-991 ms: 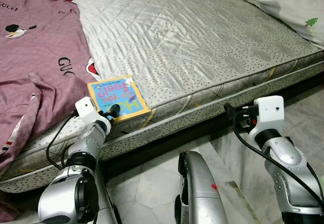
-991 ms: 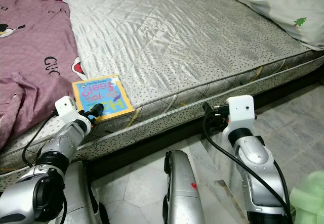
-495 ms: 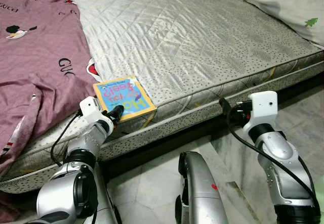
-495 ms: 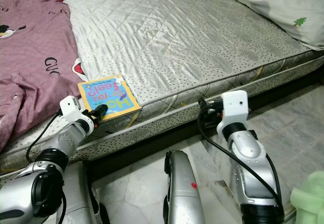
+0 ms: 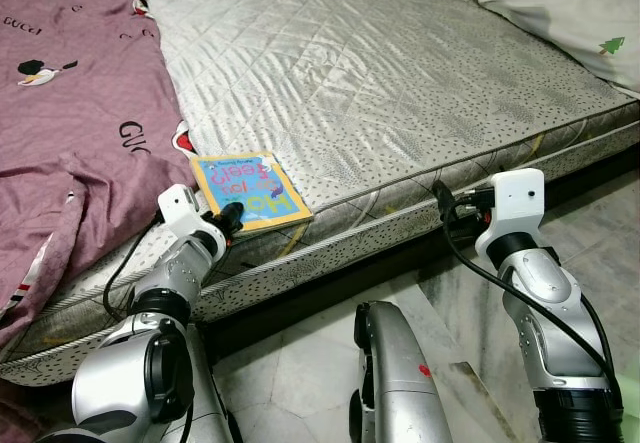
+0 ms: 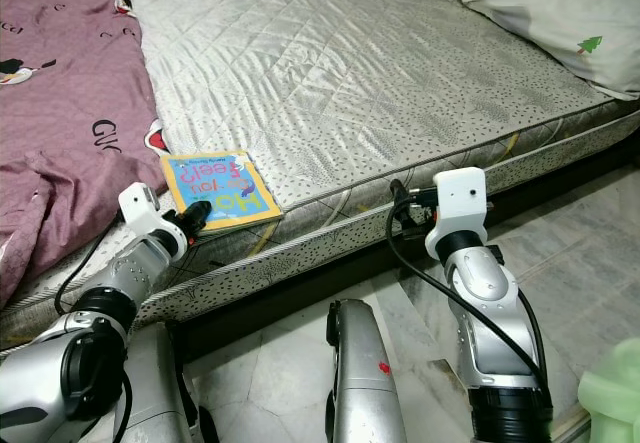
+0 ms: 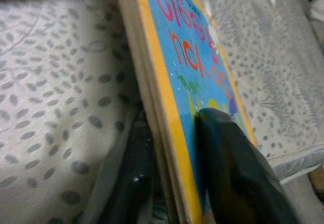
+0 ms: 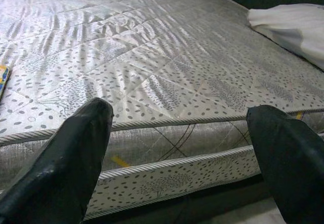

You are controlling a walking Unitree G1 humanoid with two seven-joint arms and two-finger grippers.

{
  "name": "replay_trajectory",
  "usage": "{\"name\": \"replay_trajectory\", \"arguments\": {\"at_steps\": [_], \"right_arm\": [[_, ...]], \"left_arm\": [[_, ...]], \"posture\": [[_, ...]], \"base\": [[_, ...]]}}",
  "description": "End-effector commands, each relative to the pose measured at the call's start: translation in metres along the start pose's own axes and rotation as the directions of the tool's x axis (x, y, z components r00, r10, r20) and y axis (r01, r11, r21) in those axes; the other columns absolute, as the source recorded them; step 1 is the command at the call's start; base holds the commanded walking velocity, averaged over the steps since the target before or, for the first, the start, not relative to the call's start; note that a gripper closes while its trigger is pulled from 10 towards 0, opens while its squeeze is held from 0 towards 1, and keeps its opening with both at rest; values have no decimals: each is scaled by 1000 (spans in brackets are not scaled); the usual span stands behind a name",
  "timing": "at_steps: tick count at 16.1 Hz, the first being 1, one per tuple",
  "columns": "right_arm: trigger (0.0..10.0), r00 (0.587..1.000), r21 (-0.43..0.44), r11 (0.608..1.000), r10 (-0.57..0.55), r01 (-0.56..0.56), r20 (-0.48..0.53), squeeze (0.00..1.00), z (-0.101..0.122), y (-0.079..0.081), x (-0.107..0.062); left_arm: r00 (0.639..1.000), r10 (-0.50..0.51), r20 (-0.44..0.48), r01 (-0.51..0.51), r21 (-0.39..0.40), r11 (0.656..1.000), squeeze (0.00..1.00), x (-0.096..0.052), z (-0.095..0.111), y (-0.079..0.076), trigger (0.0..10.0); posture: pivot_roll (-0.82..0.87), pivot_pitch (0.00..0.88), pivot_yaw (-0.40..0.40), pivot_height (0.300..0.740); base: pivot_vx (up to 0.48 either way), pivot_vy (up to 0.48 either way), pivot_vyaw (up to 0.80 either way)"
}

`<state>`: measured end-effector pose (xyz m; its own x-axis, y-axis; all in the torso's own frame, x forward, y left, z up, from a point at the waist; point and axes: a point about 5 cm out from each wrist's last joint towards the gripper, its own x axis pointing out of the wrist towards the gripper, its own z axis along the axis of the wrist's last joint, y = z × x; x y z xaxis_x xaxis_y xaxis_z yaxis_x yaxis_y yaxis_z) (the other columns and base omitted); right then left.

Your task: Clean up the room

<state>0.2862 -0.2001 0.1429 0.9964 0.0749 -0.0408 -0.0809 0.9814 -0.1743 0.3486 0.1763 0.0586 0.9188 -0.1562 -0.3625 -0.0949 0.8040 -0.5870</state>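
I see a bare mattress (image 5: 400, 93) across most of the head views, its silver-grey quilted top worn shiny, the side panel speckled with a leaf print and edged with corded piping. A purple printed sheet (image 5: 70, 123) covers its left side and hangs over the front edge. A white pillow (image 6: 560, 18) with a small green tree motif lies at the far right corner. Below the front edge I note a dark bed base (image 5: 330, 283), then pale marbled floor tiles (image 6: 590, 263). Lighting is even.
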Motion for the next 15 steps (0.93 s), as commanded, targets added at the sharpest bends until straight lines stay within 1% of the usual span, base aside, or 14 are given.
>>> {"name": "replay_trajectory", "arguments": {"at_steps": [1, 5, 6, 8, 10, 11, 12, 13, 14, 15], "right_arm": [[10000, 1000, -4, 1000, -5, 5, 2, 0, 0, -1, 2], [10000, 1000, 5, 1000, 1, -1, 26, 0, 2, 5, 10], [10000, 999, 14, 1000, 13, -14, 37, 0, 3, 10, 13], [10000, 997, 65, 996, 54, -58, 56, 0, 5, 26, 22], [10000, 995, 116, 990, 72, -79, 62, 0, 5, 35, 25], [10000, 994, 152, 984, 83, -93, 66, 0, 5, 42, 30], [10000, 995, 161, 983, 82, -91, 63, 0, 4, 46, 34], [10000, 997, 183, 981, 54, -61, 47, 0, 3, 47, 40], [10000, 998, 228, 973, 36, -45, 41, 0, 4, 47, 46], [10000, 1000, 279, 960, 21, -24, 16, 0, 2, 49, 53]], "left_arm": [[1000, 19, 3, -19, 12, 1000, 0, 0, 4, 3, 0], [997, 26, 76, -26, 3, 1000, 0, 0, 17, 4, 0], [991, 40, 124, -43, 22, 999, 0, -1, 25, 5, 0], [976, 41, 213, -63, 95, 994, 0, -3, 47, 4, 0], [959, 32, 282, -79, 155, 985, 0, -5, 64, 1, 0], [939, 20, 343, -97, 208, 973, 0, -7, 80, -2, 0], [928, 12, 374, -109, 242, 964, 0, -8, 90, -5, 0], [906, -12, 424, -129, 302, 945, 0, -11, 105, -12, 0], [891, -32, 453, -135, 331, 934, 0, -12, 115, -16, 0], [868, -58, 493, -146, 366, 919, 0, -16, 125, -22, 0]], "posture": [[-288, 0, -31, 501], [-267, 0, -27, 501], [-257, 0, -27, 501], [-224, 0, -21, 501], [-200, 0, -10, 501], [-186, 0, -4, 501], [-174, 0, 0, 501], [-165, 0, 4, 501], [-151, 0, 13, 501], [-142, 0, 19, 501]], "base": [[0, 0, 0], [0, 0, 0], [0, 0, 0], [0, 0, 0], [0, 0, 0], [0, 0, 0], [0, 0, 0], [0, 0, 0], [0, 0, 0], [0, 0, 0]]}}
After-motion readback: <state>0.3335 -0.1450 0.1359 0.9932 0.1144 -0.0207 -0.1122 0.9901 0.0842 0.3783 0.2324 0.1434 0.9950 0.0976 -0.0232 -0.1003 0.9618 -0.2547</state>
